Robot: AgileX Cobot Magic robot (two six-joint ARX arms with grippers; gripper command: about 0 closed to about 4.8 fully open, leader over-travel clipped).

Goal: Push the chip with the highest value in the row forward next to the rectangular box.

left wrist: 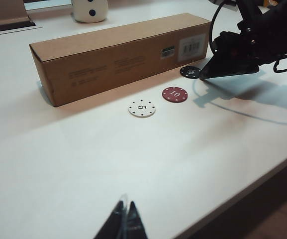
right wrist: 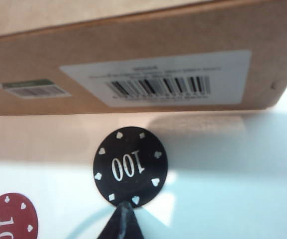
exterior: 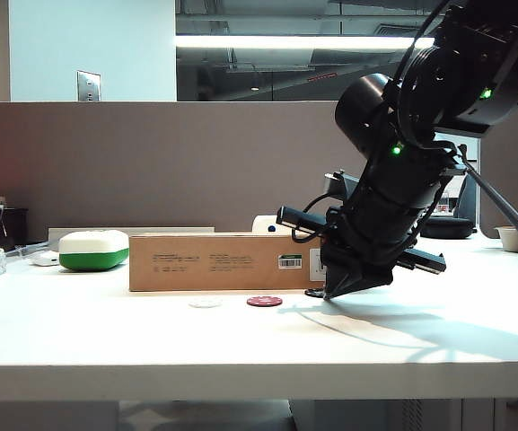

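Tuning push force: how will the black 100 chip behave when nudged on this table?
The black chip lies flat, so it will likely slide, not roll. It looks thin and light, so it may skid on the smooth table. The shut right pincer tip could let it spin sideways.

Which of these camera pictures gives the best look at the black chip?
The right wrist view: the black chip fills the middle, its 100 readable, with the right gripper at its edge. The left wrist view shows it small beside the box. In the exterior view it's a sliver by the gripper.
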